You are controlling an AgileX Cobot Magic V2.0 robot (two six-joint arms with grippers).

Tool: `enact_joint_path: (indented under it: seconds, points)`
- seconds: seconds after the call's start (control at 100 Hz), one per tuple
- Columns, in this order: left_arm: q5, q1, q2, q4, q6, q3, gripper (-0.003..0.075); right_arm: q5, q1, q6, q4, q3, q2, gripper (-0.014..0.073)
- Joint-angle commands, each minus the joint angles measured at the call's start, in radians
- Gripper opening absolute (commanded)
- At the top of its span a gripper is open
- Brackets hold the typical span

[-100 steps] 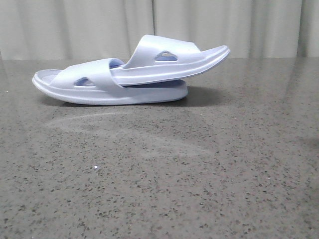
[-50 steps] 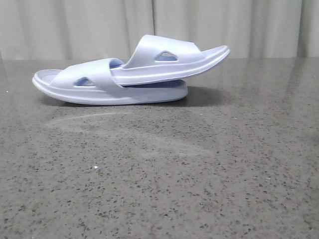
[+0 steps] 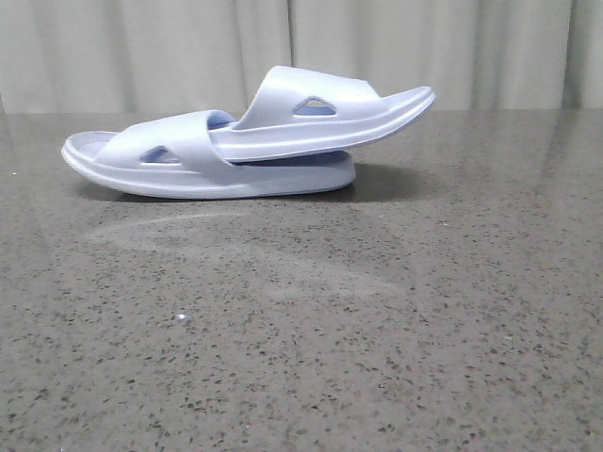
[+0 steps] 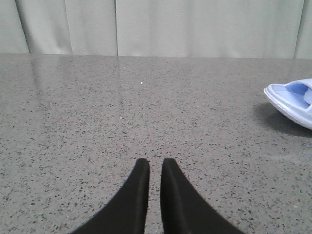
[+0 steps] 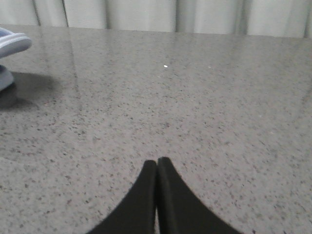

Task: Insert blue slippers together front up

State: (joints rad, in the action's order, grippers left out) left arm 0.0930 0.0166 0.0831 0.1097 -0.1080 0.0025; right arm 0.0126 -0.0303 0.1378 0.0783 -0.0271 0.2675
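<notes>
The blue slippers (image 3: pixel 247 141) sit nested toward the far side of the grey speckled table (image 3: pixel 311 339), near the pale curtain (image 3: pixel 141 47); one lies flat, the other is pushed under its strap and tilts up to the right, its end off the surface. The left gripper (image 4: pixel 155 165) rests low over bare stone, fingers nearly together with a thin gap, a slipper end off to one side, well apart; the right gripper (image 5: pixel 157 165) is pressed fully closed on nothing, a slipper tip far off at its frame's edge; wide bare tabletop lies in front of the pair.
</notes>
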Motion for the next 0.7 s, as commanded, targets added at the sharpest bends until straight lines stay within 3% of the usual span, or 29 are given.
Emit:
enact_joint_path:
  seconds: [0.0,0.23,0.69]
  points:
    - [-0.066,0.002,0.007,0.009,0.010,0.009,0.0015,-0.062,0.027,-0.018,-0.027,0.031,-0.077,-0.0085]
    - [-0.066,0.002,0.007,0.009,0.010,0.009,0.0015,0.164,0.033,-0.018,-0.064,0.058,-0.262,-0.0085]
    - [-0.066,0.002,0.007,0.009,0.010,0.009,0.0015,0.099,0.033,-0.018,-0.078,0.058,-0.278,-0.0085]
